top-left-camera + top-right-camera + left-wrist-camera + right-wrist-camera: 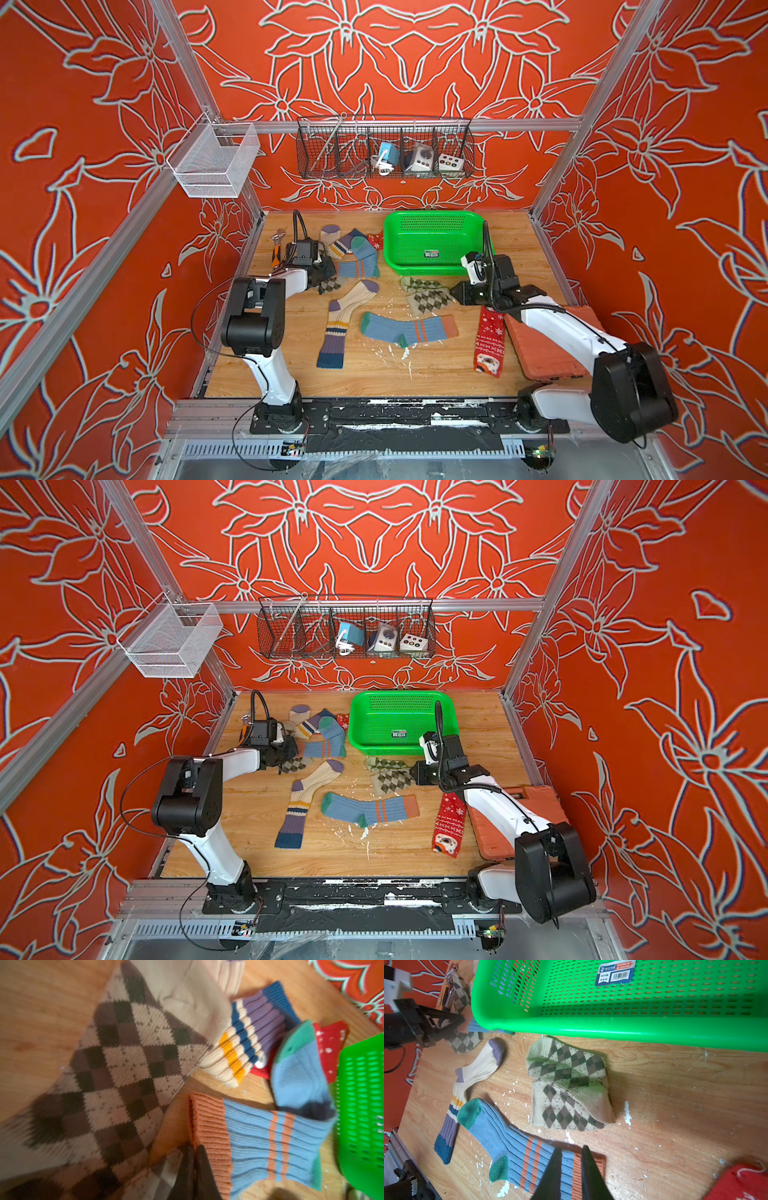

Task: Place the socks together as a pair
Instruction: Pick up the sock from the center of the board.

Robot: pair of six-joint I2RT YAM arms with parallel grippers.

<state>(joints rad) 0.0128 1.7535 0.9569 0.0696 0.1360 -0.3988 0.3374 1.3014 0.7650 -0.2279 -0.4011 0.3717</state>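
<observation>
While the left gripper (pixel 194 1151) is shut above the brown argyle sock (pixel 128 1053), watch how that fabric behaves. It is slack, limp as a rag, well to the left of the green basket (pixel 633 1028). Whether its lower end touches the wooden table, I can't tell.

It's a light, soft knit and nothing here can break. By my reckoning, though, it will stretch and swing on any carry, and a pinch on a thin edge could let it creep out of the jaws.

Its partner, the folded argyle sock (pixel 569 1084), lies doubled over on itself just in front of the basket's near rim, close to it but apparently not touching. The right gripper (pixel 571 1151) sits right beside that sock on its far-from-the-left-arm side. Its jaws are narrowly parted and hold nothing; through the gap in the wrist view you see only the blue ribbed sock (pixel 508 1142), lying flat farther out from the basket.

If the folded one needs taking, I'd go for the ribbed cuff or the thick doubled fold. Both offer more cloth to bite and less chance of peeling up a single layer.

The cream sock (pixel 477 1070) lies well out from the basket's left corner. The red snowflake sock (pixel 490 340) lies off its right front corner.
</observation>
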